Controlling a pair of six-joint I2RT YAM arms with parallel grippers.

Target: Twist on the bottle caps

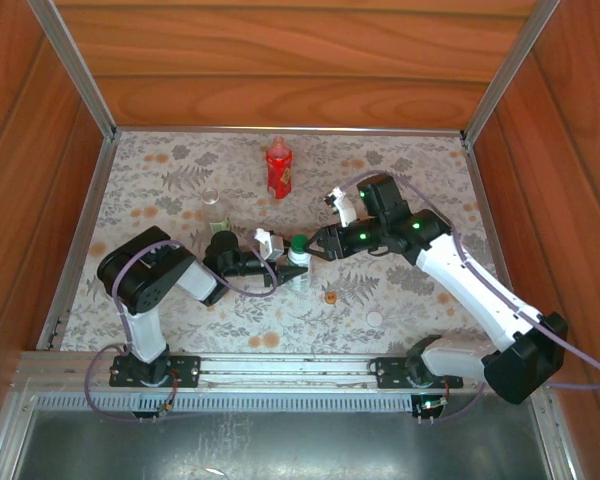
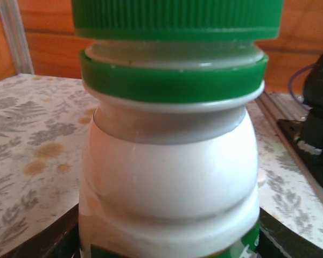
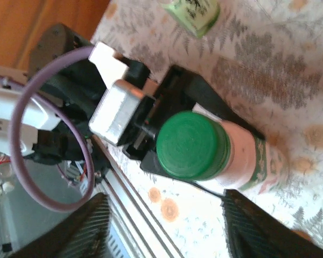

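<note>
A white bottle (image 1: 298,272) with a dark-green label stands mid-table, and my left gripper (image 1: 283,265) is shut on its body. A green cap (image 1: 298,243) sits on its neck. In the left wrist view the bottle (image 2: 169,161) is very close, the cap (image 2: 177,19) sits above a green ring, and my left gripper (image 2: 169,244) clamps it low down. My right gripper (image 1: 318,246) is just right of the cap and open. In the right wrist view its fingers (image 3: 83,226) stand wide apart, clear of the cap (image 3: 192,144); the right gripper (image 3: 167,228) holds nothing.
A red bottle (image 1: 279,170) stands upright at the back. A clear bottle (image 1: 212,207) with a pale green label (image 3: 192,13) stands behind the left arm. An orange-red cap (image 1: 330,296) and a white cap (image 1: 374,318) lie on the cloth near the front.
</note>
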